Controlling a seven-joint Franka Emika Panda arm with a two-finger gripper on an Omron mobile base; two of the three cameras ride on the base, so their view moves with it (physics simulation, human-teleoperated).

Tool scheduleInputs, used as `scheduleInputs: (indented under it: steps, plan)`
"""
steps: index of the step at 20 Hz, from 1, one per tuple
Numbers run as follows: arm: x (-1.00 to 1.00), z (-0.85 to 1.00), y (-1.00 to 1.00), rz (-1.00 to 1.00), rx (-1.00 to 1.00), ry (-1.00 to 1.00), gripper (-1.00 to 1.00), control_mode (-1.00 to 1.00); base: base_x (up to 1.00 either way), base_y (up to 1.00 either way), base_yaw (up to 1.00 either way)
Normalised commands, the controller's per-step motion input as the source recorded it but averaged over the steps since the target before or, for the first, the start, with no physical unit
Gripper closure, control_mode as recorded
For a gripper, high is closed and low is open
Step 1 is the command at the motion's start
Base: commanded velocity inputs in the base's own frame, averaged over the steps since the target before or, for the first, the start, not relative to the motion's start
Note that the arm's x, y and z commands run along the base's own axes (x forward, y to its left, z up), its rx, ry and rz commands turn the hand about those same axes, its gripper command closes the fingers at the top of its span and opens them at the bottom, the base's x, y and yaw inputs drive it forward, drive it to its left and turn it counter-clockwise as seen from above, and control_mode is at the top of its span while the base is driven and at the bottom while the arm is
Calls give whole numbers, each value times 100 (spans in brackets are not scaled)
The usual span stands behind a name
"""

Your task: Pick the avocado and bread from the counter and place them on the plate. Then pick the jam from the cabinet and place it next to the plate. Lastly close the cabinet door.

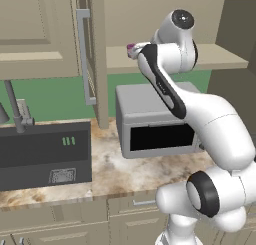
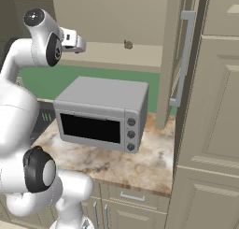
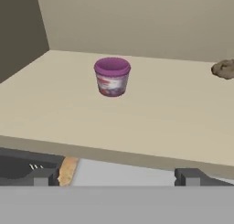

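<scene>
Gripper (image 3: 114, 176) open, facing jam (image 3: 224, 69) on cabinet (image 3: 151, 113) shelf

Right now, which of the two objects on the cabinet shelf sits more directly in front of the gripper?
The purple-lidded tub, standing upright mid-shelf ahead of the open gripper; the small brown lump lies off to one side.

A kitchen — marbled counter (image 1: 115, 171), sink (image 1: 45, 156) with faucet (image 1: 15, 109), microwave (image 2: 100, 113), beige wall cabinet (image 2: 116, 17).

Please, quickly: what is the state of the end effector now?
End effector: open, holding nothing, at the cabinet shelf.
</scene>
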Motion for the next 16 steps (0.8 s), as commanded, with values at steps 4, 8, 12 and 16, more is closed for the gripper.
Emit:
scheduleInputs:
  steps: [4, 8, 12, 16]
  plan:
    - [28, 0, 15, 0, 0, 7, -100, -100, 0, 0, 0]
    - [27, -6, 7, 0, 0, 2, -100, -100, 0, 0, 0]
    - [18, -12, 0, 0, 0, 0, -100, -100, 0, 0, 0]
    - [16, -11, 0, 0, 0, 0, -100, -100, 0, 0, 0]
